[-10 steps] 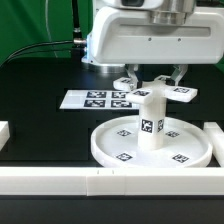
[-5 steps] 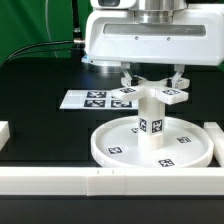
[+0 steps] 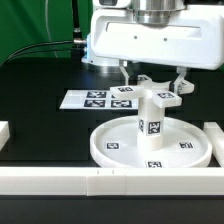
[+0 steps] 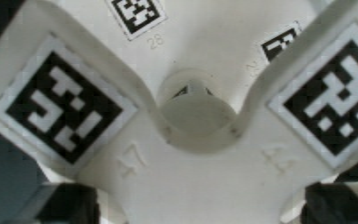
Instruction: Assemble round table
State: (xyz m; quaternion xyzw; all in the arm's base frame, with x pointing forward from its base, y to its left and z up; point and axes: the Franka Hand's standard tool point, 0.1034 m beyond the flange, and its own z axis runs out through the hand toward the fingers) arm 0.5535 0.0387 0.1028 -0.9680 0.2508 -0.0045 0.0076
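The large rimmed round disc [image 3: 100,148] lies flat on the black table. The short cylindrical leg [image 3: 151,128] stands upright at its middle. The cross-shaped piece [image 3: 152,97] sits on top of the leg. My gripper [image 3: 152,80] hangs straight above it, one finger on each side of the piece, shut on it. In the wrist view the cross-shaped piece [image 4: 194,130] fills the picture with its tagged arms. Its white body reaches both dark fingertips [image 4: 66,203] of my gripper [image 4: 202,205]. The leg is partly visible there, between two arms.
The marker board [image 3: 95,99] lies behind the disc towards the exterior view's left. A long white rail [image 3: 60,180] runs along the front. Short rail pieces stand at the exterior view's right [image 3: 214,135] and left [image 3: 4,133].
My gripper has turned about the leg's axis, and the cross-shaped piece has turned with it on top of the leg. The disc and leg have turned too.
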